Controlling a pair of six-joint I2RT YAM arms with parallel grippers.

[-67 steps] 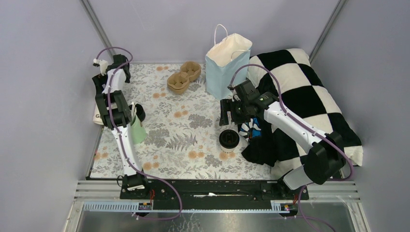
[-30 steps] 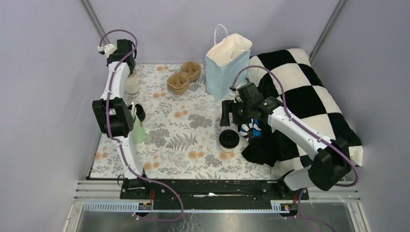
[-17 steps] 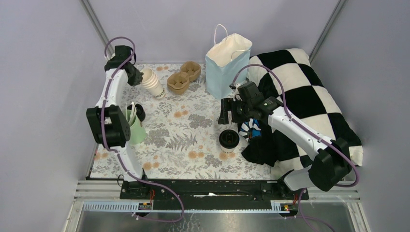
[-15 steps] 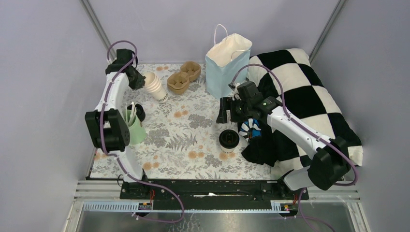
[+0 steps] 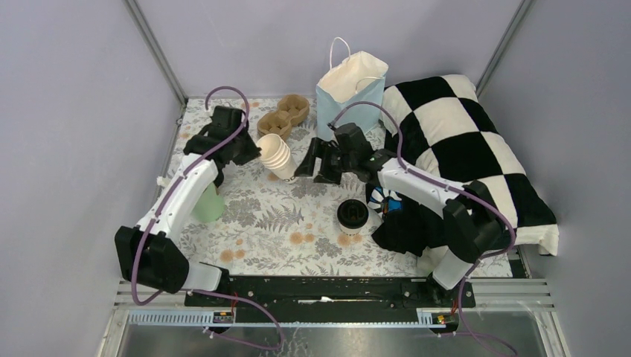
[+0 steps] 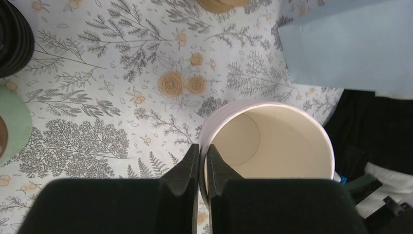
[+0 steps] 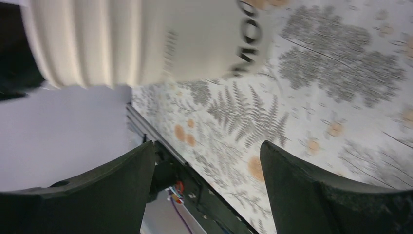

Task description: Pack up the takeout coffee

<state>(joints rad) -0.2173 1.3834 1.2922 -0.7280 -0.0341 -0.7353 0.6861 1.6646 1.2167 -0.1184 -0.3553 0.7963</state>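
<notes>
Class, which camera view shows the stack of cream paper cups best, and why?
The top external view: the whole stack of cream paper cups shows, tilted, its rim pinched by the left gripper. The left wrist view shows only the top cup's open mouth; the right wrist view a blurred stretch of its side.

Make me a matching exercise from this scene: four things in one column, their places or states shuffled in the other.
1. cup stack
2. bag
3. lidded cup
4. right gripper

A. open
B. rim pinched by the left gripper
C. upright at the back
D. standing beside the blanket

Pairs: 1-B, 2-C, 3-D, 4-A
</notes>
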